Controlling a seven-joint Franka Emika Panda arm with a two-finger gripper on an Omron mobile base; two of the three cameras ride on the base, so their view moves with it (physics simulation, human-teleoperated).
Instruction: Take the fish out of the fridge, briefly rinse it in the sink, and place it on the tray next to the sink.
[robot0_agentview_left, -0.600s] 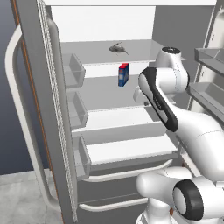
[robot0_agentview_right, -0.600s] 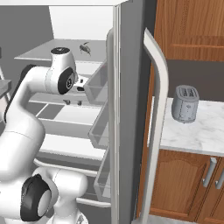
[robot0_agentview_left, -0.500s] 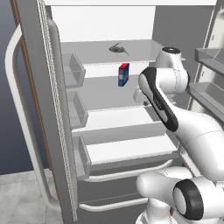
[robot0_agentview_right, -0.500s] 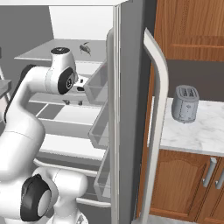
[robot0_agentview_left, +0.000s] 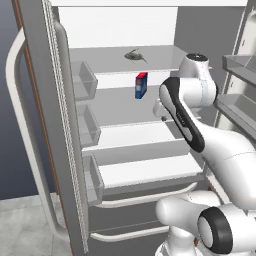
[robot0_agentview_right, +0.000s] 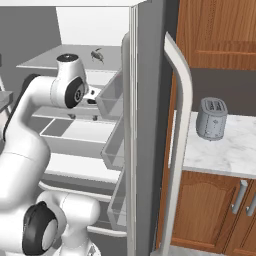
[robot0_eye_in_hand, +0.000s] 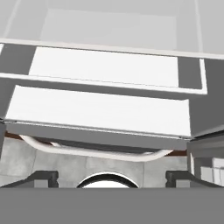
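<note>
While the fridge (robot0_agentview_left: 65, 125) stands open, gripper (robot0_eye_in_hand: 111, 177) sits wide and empty.
Fish (robot0_agentview_left: 134, 56) lies on the top shelf, about midway back; red-and-blue box (robot0_agentview_left: 141, 85) one shelf below.

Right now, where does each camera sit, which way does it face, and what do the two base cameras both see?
Left base view: behind the arm's left, facing the open fridge; arm at lower right.
Right base view: behind its right, facing fridge and toaster; arm at lower left.
Hand view: on the hand, facing lower white shelves; open gripper at bottom.
Shared: the fish on the top shelf.
</note>
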